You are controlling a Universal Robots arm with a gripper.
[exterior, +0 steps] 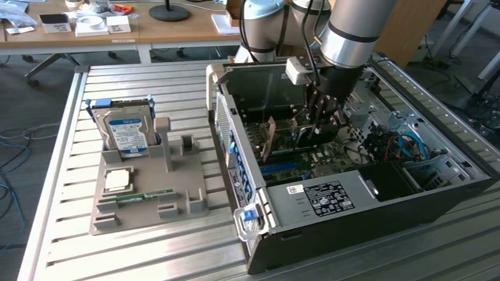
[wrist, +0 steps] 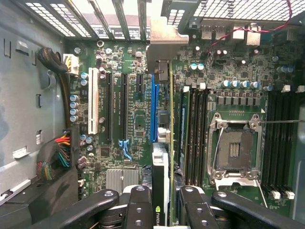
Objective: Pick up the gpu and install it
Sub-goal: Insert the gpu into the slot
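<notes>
My gripper [exterior: 322,132] reaches down into the open computer case [exterior: 375,205], with the arm coming in from above. The gpu [exterior: 270,137] stands upright over the motherboard, its end bracket facing the exterior view's left. In the wrist view the gripper [wrist: 164,210] is shut on the gpu [wrist: 161,167], which I see edge-on between the black fingers [wrist: 138,207]. The card runs along the blue slot [wrist: 153,112], just beside it. Its silver end bracket [wrist: 164,45] sits at the case's rear slot openings. Whether the card's edge sits in a slot is hidden.
A grey holder [exterior: 105,219] on the slatted table, at the exterior view's left, carries a blue-labelled hard drive [exterior: 129,134], a chip [exterior: 117,178] and a green RAM stick [exterior: 137,198]. Inside the case are the CPU socket [wrist: 236,150], the drive bay wall and loose cables [exterior: 406,146].
</notes>
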